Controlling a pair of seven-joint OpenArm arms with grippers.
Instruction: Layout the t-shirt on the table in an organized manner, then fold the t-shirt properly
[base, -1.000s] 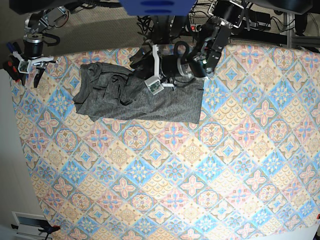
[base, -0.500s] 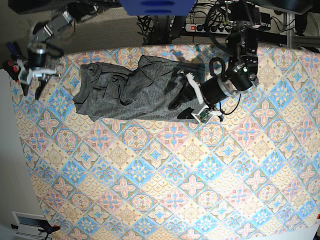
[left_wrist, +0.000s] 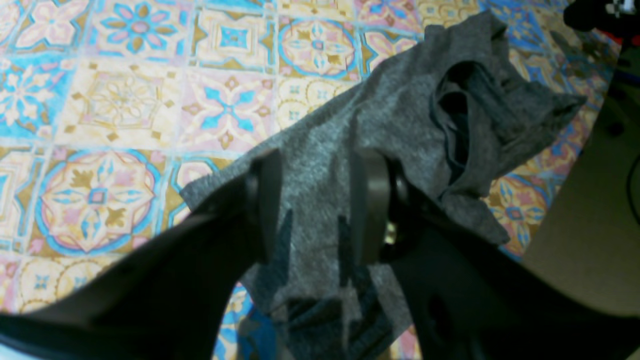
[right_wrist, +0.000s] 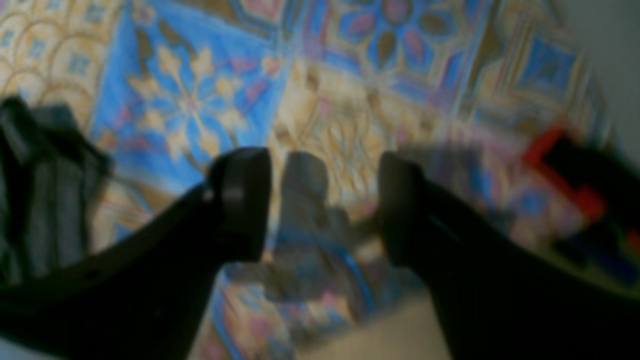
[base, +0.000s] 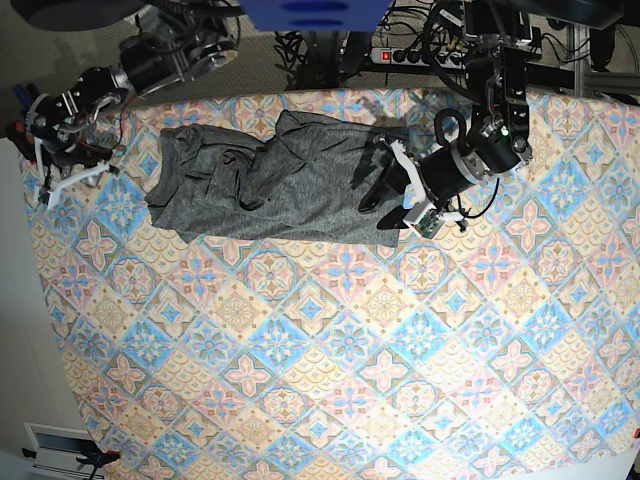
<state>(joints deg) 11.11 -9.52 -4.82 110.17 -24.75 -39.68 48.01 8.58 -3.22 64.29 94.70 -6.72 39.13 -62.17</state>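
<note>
The dark grey t-shirt (base: 270, 180) lies crumpled at the far side of the tile-print table (base: 330, 350), bunched and folded over on its left part. My left gripper (base: 378, 205) hovers over the shirt's right edge. In the left wrist view the left gripper (left_wrist: 315, 200) is open, with the t-shirt (left_wrist: 400, 120) showing flat beneath the gap and nothing pinched. My right gripper (base: 65, 178) is near the table's left edge, apart from the shirt. The blurred right wrist view shows the right gripper (right_wrist: 320, 200) open over bare table (right_wrist: 190, 100), the t-shirt (right_wrist: 40, 190) off to its left.
Red and black tools (base: 15, 130) sit just off the table's left edge, and those tools (right_wrist: 565, 165) show beside the right gripper. Cables and a power strip (base: 420, 52) lie on the floor behind the table's far edge.
My left gripper swung from the middle of the shirt to its right edge. My right gripper opened wider and its arm shifted slightly near the table's left edge.
</note>
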